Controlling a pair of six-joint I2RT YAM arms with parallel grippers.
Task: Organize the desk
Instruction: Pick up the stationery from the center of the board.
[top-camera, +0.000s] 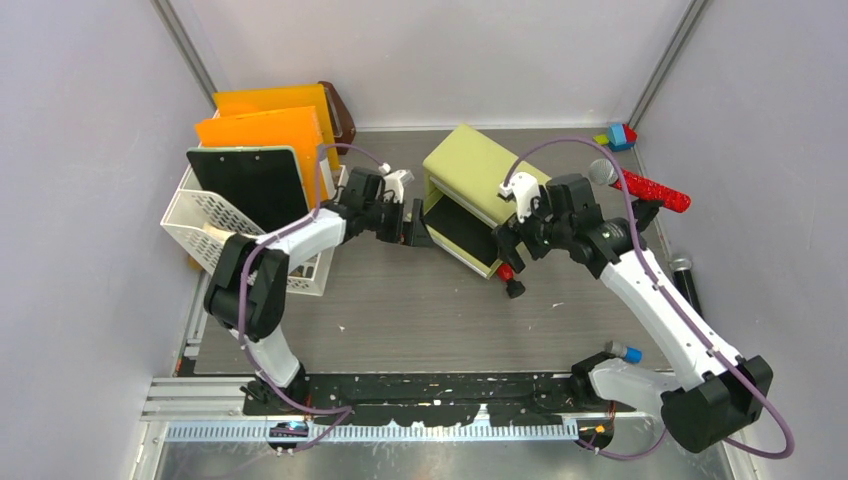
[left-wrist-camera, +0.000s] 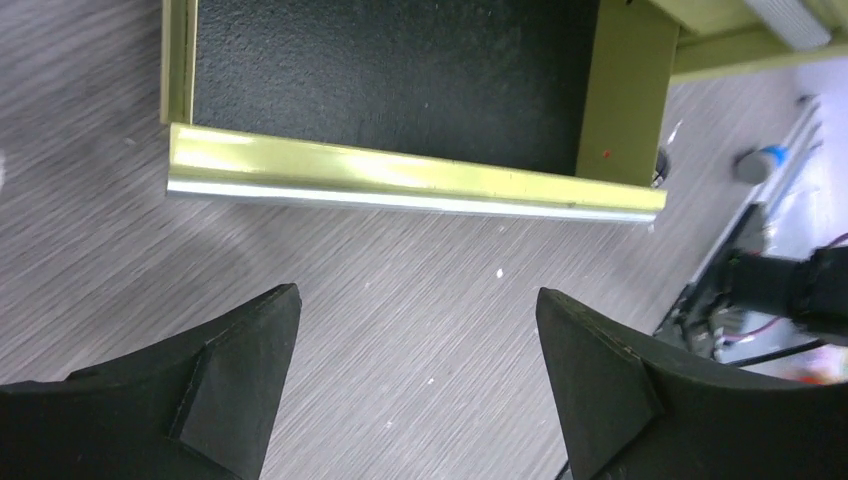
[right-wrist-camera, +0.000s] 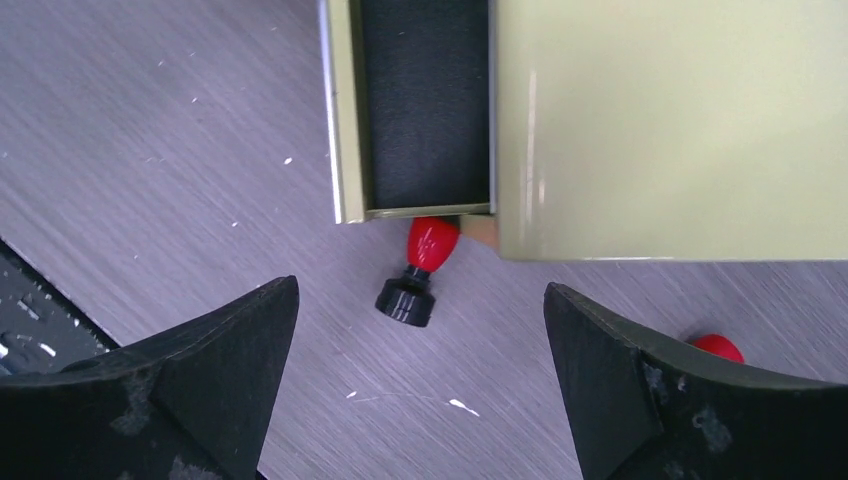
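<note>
Top external: desk (top-camera: 420, 320) lengthwise left-right, black rail (top-camera: 450, 387) along near edge.

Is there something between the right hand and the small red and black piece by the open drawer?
Nothing visible. The right hand is open over bare desk, and the piece lies just ahead of it. Only its red end meets the drawer at the corner, beside the cabinet.
</note>
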